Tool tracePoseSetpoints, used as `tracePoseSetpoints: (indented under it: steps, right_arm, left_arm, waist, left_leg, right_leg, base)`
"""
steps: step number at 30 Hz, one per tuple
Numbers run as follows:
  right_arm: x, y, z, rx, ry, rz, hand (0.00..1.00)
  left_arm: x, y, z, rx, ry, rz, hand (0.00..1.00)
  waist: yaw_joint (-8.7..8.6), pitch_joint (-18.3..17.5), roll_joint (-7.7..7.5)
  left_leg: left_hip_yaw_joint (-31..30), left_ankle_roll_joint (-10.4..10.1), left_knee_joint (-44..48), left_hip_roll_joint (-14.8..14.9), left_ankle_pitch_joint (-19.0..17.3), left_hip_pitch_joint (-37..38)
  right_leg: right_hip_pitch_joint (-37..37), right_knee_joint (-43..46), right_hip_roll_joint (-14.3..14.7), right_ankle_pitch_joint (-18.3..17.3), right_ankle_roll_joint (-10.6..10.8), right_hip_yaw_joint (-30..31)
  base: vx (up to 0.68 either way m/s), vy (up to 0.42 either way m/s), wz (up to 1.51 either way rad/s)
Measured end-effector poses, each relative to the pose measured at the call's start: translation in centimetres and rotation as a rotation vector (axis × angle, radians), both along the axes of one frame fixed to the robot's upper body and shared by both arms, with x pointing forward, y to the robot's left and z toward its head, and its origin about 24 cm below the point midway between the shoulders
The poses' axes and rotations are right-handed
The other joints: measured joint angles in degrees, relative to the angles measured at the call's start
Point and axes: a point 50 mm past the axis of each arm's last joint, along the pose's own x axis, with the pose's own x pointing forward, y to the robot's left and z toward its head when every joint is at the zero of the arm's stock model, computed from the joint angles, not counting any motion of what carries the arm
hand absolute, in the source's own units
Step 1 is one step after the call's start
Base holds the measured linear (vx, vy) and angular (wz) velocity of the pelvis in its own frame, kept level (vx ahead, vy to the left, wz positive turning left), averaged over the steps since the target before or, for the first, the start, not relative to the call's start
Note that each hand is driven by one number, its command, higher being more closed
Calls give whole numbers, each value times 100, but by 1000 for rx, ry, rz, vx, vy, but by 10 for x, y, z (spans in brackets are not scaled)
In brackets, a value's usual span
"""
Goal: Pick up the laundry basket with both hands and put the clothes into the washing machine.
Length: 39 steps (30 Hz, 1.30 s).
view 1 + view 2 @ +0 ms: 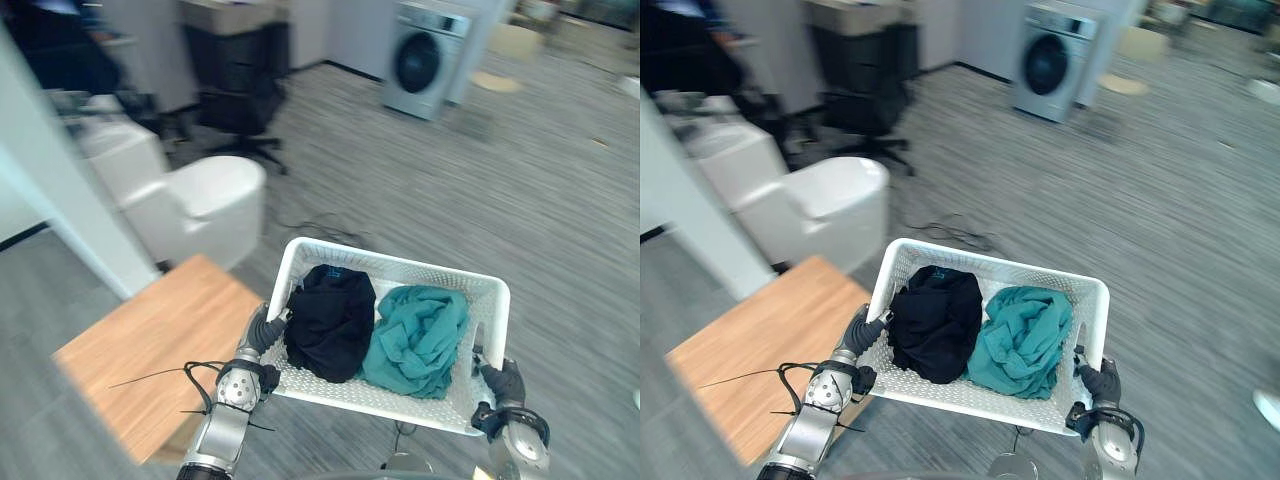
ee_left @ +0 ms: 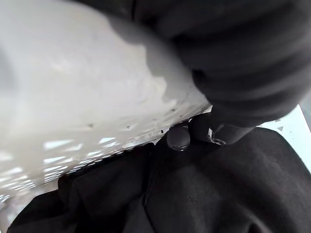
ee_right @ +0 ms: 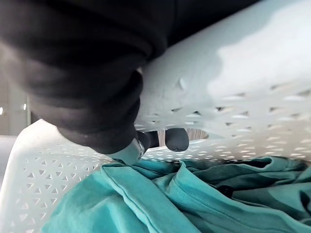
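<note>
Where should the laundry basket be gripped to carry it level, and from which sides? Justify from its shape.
Grip the laundry basket at the rims of its two short ends, one hand from each side, fingers hooked over. It is long and open-topped, with the black garment and teal garment side by side, so end grips likely balance it, as the left hand and right hand show.

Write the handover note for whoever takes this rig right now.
Left hand: curled over the left rim of the white perforated plastic laundry basket. Right hand: curled over its right rim.
In the basket: crumpled black garment on the left, crumpled teal garment on the right.
Done: basket lifted, held over the floor beside the light wooden table.
Left: carry it to the silver-grey front-loading washing machine far ahead, load both garments.
</note>
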Motion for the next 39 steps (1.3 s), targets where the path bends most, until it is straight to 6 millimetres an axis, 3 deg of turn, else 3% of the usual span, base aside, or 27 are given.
tracePoseSetpoints:
  steps: [1,4,5,6,7,8,9,11,13,16,17,18,19,20,21,22,23,24,26,28,31,33,34,35,36,37,39]
  right_arm:
    - [0,-1,-1,-2,6,4,100]
    - [1,-5,0,-14,11,22,100]
    - [-2,-1,-2,0,19,25,100]
    - [-3,1,-3,6,22,30,100]
    - [-5,2,-5,4,34,44,100]
    - [-5,3,-5,-2,35,49,100]
    - [-3,3,-4,-10,33,60,100]
    - [3,-6,3,-56,22,73,100]
    - [3,-7,3,-67,30,91,100]
    - [5,-1,4,-68,30,119,100]
    - [5,-4,6,-80,30,124,100]
    - [6,-5,6,-86,30,120,100]
    - [7,-6,7,-89,29,121,100]
    - [7,-6,7,-88,29,121,100]
    - [6,-6,3,-84,43,120,100]
    - [7,-5,2,-87,47,123,100]
    - [4,-4,0,-79,57,114,100]
    - [0,-5,-4,-72,70,105,100]
    - [-4,0,-9,-47,83,99,100]
    - [-5,3,-10,-36,73,92,100]
    - [-9,7,-4,-21,40,58,100]
    - [-15,6,2,-32,19,43,100]
    - [-15,7,6,-40,9,49,100]
    - [-17,4,8,-52,6,46,100]
    - [-16,-1,12,-78,1,48,100]
    - [-13,-4,21,-106,-30,48,100]
    - [-13,-6,34,-135,-71,66,100]
  left_arm:
    - [0,-1,-2,-20,9,5,100]
    - [-5,-2,-8,-72,37,28,100]
    - [-8,2,-10,-87,51,46,100]
    - [-10,4,-12,-93,59,51,100]
    - [-16,7,-16,-113,85,61,100]
    - [-18,7,-19,-129,96,67,100]
    - [-20,6,-21,-142,104,72,100]
    - [-22,-3,-26,-243,126,97,100]
    - [-27,-1,-29,-258,143,106,100]
    - [-32,5,-31,-282,153,134,100]
    - [-31,3,-31,-294,153,135,100]
    - [-32,0,-32,-306,157,138,100]
    - [-32,0,-32,-307,157,139,100]
    - [-32,0,-31,-308,154,139,100]
    - [-35,1,-33,-308,161,150,100]
    - [-35,2,-33,-304,162,151,100]
    - [-35,0,-33,-299,166,145,100]
    - [-36,2,-33,-283,168,138,100]
    - [-37,5,-34,-260,175,129,100]
    - [-36,6,-33,-248,170,121,100]
    - [-28,8,-22,-222,124,90,100]
    - [-25,8,-19,-220,108,81,100]
    - [-25,4,-18,-231,105,72,100]
    - [-25,1,-17,-234,102,63,100]
    - [-24,-4,-17,-261,97,70,100]
    - [-22,-6,-14,-278,80,77,100]
    - [-24,-6,-13,-317,74,111,100]
  waist:
    - [16,-10,70]
    - [-1,67,521]
    - [7,112,651]
    - [15,153,719]
    - [21,251,746]
    - [40,264,720]
    - [46,281,626]
    - [143,615,629]
    - [275,688,674]
    - [331,678,708]
    - [323,663,717]
    - [344,635,668]
    - [342,617,624]
    - [320,533,578]
    - [272,439,387]
    - [233,461,317]
    - [150,508,238]
    - [123,565,161]
    - [46,595,214]
    - [2,615,403]
    - [-145,631,511]
    - [-130,624,478]
    - [-213,586,499]
    - [-262,563,503]
    - [-276,578,659]
    - [-275,633,753]
    - [-141,691,881]
  left_leg:
    - [-18,-46,72,105,6,1]
    - [68,-362,935,1119,-97,413]
    - [12,-185,1714,1709,-15,540]
    - [-123,218,2147,2016,105,530]
    - [-1441,2002,3398,2546,1084,-89]
    - [-2167,2060,3675,2487,1569,-381]
    - [-2887,1832,3946,2279,1499,-673]
    - [-4651,702,4513,382,560,-1492]
    - [-4588,610,3990,-335,147,-1902]
    - [-4164,503,2001,-409,152,-2420]
    - [-4314,59,566,-638,429,-2408]
    - [-4335,19,219,-833,948,-2378]
    - [-4262,128,268,-941,1033,-2385]
    - [-4054,468,471,-1138,886,-2397]
    - [-3902,843,497,-1466,647,-2262]
    - [-3839,952,495,-1619,568,-2131]
    - [-3820,1053,408,-1923,346,-1769]
    - [-3880,1076,190,-2197,120,-1283]
    - [-3982,1239,-68,-2321,-63,-643]
    - [-4126,1207,-508,-2318,-173,-93]
    - [-4457,1002,-1165,-2308,-295,685]
    - [-4448,725,-1389,-2192,-449,1146]
    - [-4476,516,-1195,-1999,-567,1361]
    - [-4490,428,-953,-1910,-616,1383]
    - [-4421,332,-266,-1645,-677,1279]
    - [-4301,333,1391,-1304,-356,695]
    - [-4108,485,3499,-753,2107,-210]
  right_leg:
    - [21,-201,158,3,19,32]
    - [365,-968,1155,52,90,654]
    - [470,-950,1554,-42,-73,940]
    - [523,-910,1753,-99,-166,1066]
    - [711,-798,2119,-250,-405,1413]
    - [765,-762,2189,-331,-510,1535]
    - [824,-729,2241,-427,-598,1663]
    - [1096,-576,2093,-620,-736,2094]
    - [1281,-720,2004,-661,-678,2388]
    - [1348,-824,1885,-868,-555,2630]
    - [1369,-860,1777,-991,-451,2680]
    - [1392,-850,1617,-1178,-408,2829]
    - [1419,-852,1511,-1297,-405,2890]
    - [1540,-859,1224,-1502,-378,2927]
    - [1403,-257,964,-1573,-91,2904]
    - [1252,298,852,-1586,16,2892]
    - [897,1650,691,-1300,604,2869]
    - [407,3055,610,-508,852,2884]
    - [-250,4457,688,-417,377,2549]
    - [-961,4449,803,-635,-28,1991]
    - [-1786,2599,857,-708,-92,1264]
    - [-1744,661,1006,-283,-73,931]
    - [-1608,88,1213,675,-113,914]
    - [-1521,108,1256,816,-356,912]
    - [-1449,448,1297,529,-481,771]
    - [-1280,777,1316,109,-628,594]
    - [-720,818,1473,-369,-753,625]
  base:
    - [23,-364,-211]
    - [89,-300,-197]
    - [100,-162,-146]
    - [152,-261,-190]
    - [124,-220,-140]
    - [115,-186,-127]
    - [158,-21,-68]
    - [239,60,-79]
    - [200,101,-90]
    - [247,126,-61]
    - [477,280,-41]
    - [528,314,-33]
    - [624,366,-28]
    - [476,253,-20]
    - [604,295,-13]
    - [607,267,8]
    - [715,337,23]
    - [474,230,26]
    - [573,194,20]
    - [643,180,17]
    - [591,93,42]
    - [793,14,53]
    - [782,-42,60]
    - [798,-68,61]
    - [805,-108,37]
    - [924,-128,19]
    - [840,-107,-24]
